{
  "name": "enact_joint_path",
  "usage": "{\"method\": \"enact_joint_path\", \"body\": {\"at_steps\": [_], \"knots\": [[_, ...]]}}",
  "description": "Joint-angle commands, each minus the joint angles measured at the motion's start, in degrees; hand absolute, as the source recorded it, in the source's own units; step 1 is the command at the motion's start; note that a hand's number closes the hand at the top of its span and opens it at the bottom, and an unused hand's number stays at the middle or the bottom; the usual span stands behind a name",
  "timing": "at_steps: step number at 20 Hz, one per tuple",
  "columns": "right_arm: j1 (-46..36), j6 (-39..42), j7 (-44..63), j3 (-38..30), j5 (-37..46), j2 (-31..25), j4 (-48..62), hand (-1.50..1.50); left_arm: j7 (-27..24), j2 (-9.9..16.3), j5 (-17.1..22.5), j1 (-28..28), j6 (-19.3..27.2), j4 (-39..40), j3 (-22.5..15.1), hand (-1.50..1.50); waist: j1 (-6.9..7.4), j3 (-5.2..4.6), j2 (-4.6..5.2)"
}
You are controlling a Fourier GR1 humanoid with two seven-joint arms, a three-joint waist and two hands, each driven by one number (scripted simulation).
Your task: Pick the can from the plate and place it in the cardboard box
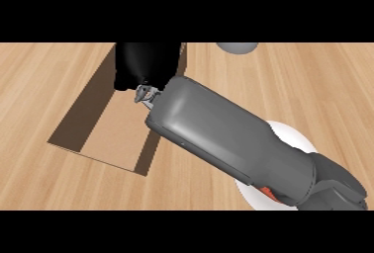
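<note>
Right robot hand [146, 62] over cardboard box [110, 131]; grip unclear, can hidden; white plate [296, 138] under forearm.

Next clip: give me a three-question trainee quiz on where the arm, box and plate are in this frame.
1. True or false: the right hand is above the cardboard box.
2. What does the grey forearm partly cover? A) white plate B) a sink C) a cutting board
3. Fill in: the can is ___ in this view.

Key: 1 true. 2 A. 3 not visible; the dark hand may hide it, and the bare part of the plate shows no can.
</note>
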Motion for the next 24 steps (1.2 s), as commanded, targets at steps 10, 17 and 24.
{"method": "enact_joint_path", "body": {"at_steps": [10,17,24], "knots": [[-6.13,-0.33,12.2,-0.86,5.79,0.53,11.95,1.5,-3.14,-4.11,2.27,-13.77,-0.12,-8.83,-0.08,0.0,-2.33,0.1,0.84],[-5.34,2.31,10.35,-1.23,4.81,0.53,17.95,1.5,-2.71,-3.95,1.64,-14.32,-0.37,-10.32,-0.16,0.0,-2.23,0.37,1.62],[3.26,7.16,8.41,-4.18,-4.81,0.54,24.45,-1.5,-3.1,-4.88,1.46,-14.37,-0.64,-10.64,-0.29,0.0,-1.57,0.53,2.31]]}}
